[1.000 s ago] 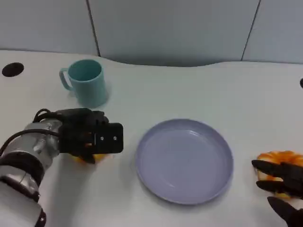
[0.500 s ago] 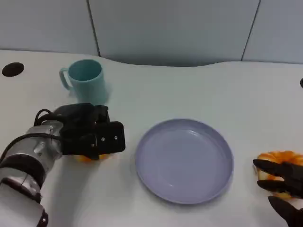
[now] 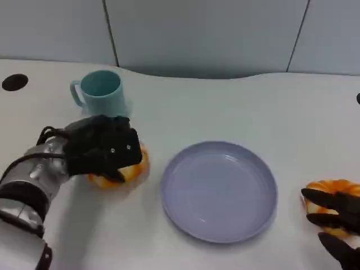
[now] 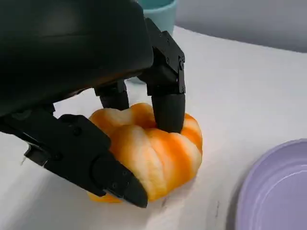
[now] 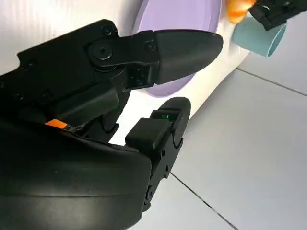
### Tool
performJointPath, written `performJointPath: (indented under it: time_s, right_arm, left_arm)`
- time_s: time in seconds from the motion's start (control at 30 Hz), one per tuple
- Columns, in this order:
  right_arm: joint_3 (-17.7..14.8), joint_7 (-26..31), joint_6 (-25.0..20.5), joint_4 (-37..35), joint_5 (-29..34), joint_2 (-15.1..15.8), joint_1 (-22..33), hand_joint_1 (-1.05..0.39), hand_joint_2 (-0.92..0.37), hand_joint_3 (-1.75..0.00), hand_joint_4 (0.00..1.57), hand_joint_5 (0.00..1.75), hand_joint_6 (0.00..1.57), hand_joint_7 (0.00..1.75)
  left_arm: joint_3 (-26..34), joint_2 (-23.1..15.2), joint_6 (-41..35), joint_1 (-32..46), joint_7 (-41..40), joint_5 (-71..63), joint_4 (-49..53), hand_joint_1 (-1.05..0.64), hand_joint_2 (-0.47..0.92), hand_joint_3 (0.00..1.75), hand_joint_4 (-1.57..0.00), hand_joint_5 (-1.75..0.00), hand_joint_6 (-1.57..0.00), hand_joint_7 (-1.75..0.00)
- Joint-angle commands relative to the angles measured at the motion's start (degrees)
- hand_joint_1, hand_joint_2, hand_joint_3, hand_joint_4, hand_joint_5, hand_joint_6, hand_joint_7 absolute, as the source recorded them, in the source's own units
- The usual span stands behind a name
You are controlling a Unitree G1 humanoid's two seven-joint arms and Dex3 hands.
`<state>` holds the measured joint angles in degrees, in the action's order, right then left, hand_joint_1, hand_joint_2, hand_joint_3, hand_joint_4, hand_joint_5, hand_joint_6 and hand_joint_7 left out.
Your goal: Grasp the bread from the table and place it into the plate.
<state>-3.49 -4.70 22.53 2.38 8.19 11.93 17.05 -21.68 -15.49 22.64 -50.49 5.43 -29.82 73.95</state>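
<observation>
An orange-and-white ridged bread [image 3: 128, 167] lies left of the lavender plate [image 3: 219, 191]. My left hand [image 3: 104, 149] grips it from above. In the left wrist view its black fingers [image 4: 168, 103] press the bread [image 4: 153, 153] on both sides, while the bread's underside meets the white table. The plate's rim [image 4: 278, 191] lies just beyond it. My right hand [image 3: 337, 216] sits at the lower right edge, fingers spread, holding nothing.
A teal cup [image 3: 102, 98] stands behind my left hand, close to it. A second orange bread [image 3: 329, 188] lies under my right hand's fingertips, right of the plate. The right wrist view looks across the plate [image 5: 177, 14] toward the cup [image 5: 256, 33].
My left hand has turned and shifted slightly back toward the cup, and the bread now shows under its fingers. The right hand has stayed put.
</observation>
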Motion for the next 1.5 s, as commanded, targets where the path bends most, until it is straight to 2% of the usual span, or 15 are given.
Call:
performJointPath:
  time_s: [0.03,0.33,0.57,0.83,1.27,1.33,1.5]
  right_arm:
    - [-0.48,0.74,0.18,-0.85,0.17,0.24,-0.6,-0.38,-0.92,-0.38,0.86,0.19,0.79,0.0]
    - [-0.41,0.92,0.41,-1.83,0.0,-0.08,-1.21,-0.38,-0.92,-0.38,0.86,0.19,0.79,0.0]
    - [-0.15,1.03,2.47,-3.02,-0.02,0.0,-1.37,-0.36,-0.92,-0.38,0.85,0.19,0.79,0.0]
    - [-0.01,1.33,-0.06,-2.4,1.29,0.05,-1.27,-0.39,-0.92,-0.39,0.86,0.2,0.79,0.0]
    - [0.27,0.98,-0.63,-2.78,2.23,0.71,-1.65,-0.39,-0.92,-0.39,0.85,0.23,0.8,0.01]
    - [0.22,1.01,-0.67,-2.48,2.33,0.62,-1.46,-0.39,-0.92,-0.39,0.85,0.23,0.8,0.01]
    - [0.19,1.34,-0.32,-2.14,2.96,0.57,-1.24,-0.39,-0.92,-0.39,0.85,0.24,0.8,0.0]
  left_arm:
    - [2.26,-3.02,4.78,-1.1,2.16,2.53,-1.89,-0.16,0.89,0.03,-0.8,-1.75,-0.62,-1.75]
    - [4.21,-3.23,11.91,-2.89,5.91,5.27,-5.0,-0.16,0.88,0.02,-0.81,-1.75,-0.63,-1.75]
    - [2.67,-0.29,15.76,-4.66,8.71,4.76,-7.19,-0.22,0.91,0.04,-0.84,-1.75,-0.63,-1.75]
    - [0.86,3.88,22.7,-7.45,9.83,4.53,-7.04,-0.14,0.91,0.05,-0.83,-1.75,-0.59,-1.75]
    - [-3.75,9.24,24.03,-7.91,12.21,2.24,-7.91,-0.1,0.88,0.04,-0.86,-1.75,-0.64,-1.75]
    - [-4.54,9.7,23.63,-7.8,12.65,1.69,-7.81,-0.1,0.89,0.06,-0.87,-1.75,-0.69,-1.75]
    - [-6.91,10.04,24.25,-7.57,10.36,-1.19,-7.74,-0.11,0.87,0.06,-0.88,-1.75,-0.67,-1.75]
